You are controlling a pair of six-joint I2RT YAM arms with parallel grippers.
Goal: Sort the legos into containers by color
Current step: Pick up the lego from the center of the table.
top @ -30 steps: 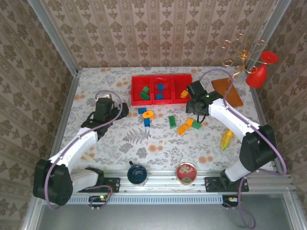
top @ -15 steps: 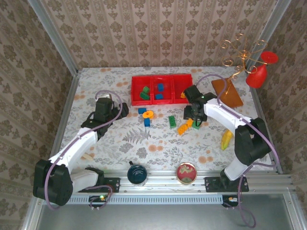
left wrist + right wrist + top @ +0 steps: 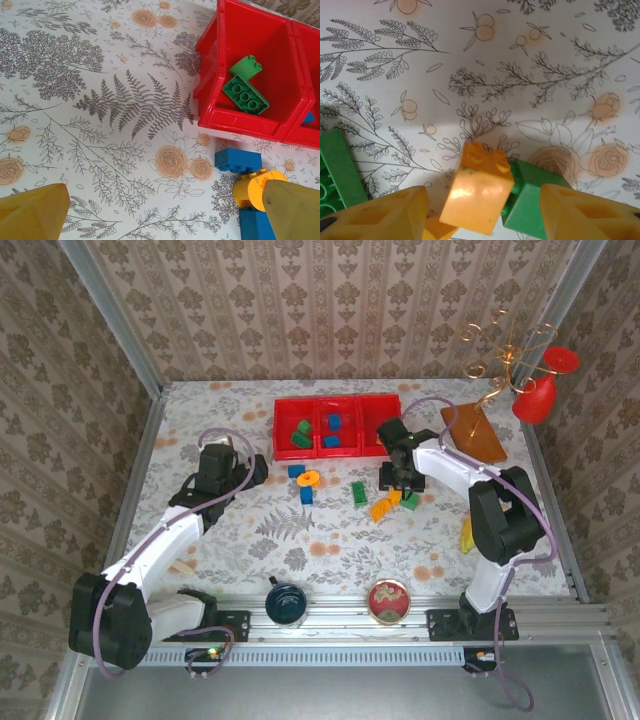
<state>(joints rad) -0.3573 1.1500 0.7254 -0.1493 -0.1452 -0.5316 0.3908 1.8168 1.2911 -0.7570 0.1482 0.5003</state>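
The red tray [image 3: 336, 400] stands at the back, with green legos [image 3: 300, 432] in its left compartment and blue ones [image 3: 333, 430] in the middle. My left gripper [image 3: 255, 468] hovers open over bare table [image 3: 162, 210], left of a blue brick [image 3: 238, 160], the orange ring [image 3: 252, 187] and a second blue brick [image 3: 252, 225]. The right gripper [image 3: 397, 485] points down, open [image 3: 485, 215], astride an orange brick [image 3: 477, 192]. A green brick [image 3: 532, 197] touches that brick's right side, under the right finger. Another green brick [image 3: 358, 492] lies to the left.
A yellow banana-like object [image 3: 471, 530] lies at the right. A dark blue cup [image 3: 286, 602] and a round red tin [image 3: 388, 601] sit at the near edge. A brown board [image 3: 475, 430], a gold wire stand [image 3: 505, 355] and a red vase [image 3: 540, 390] occupy the back right.
My right gripper has come down over the orange and green bricks. The left arm has not moved.
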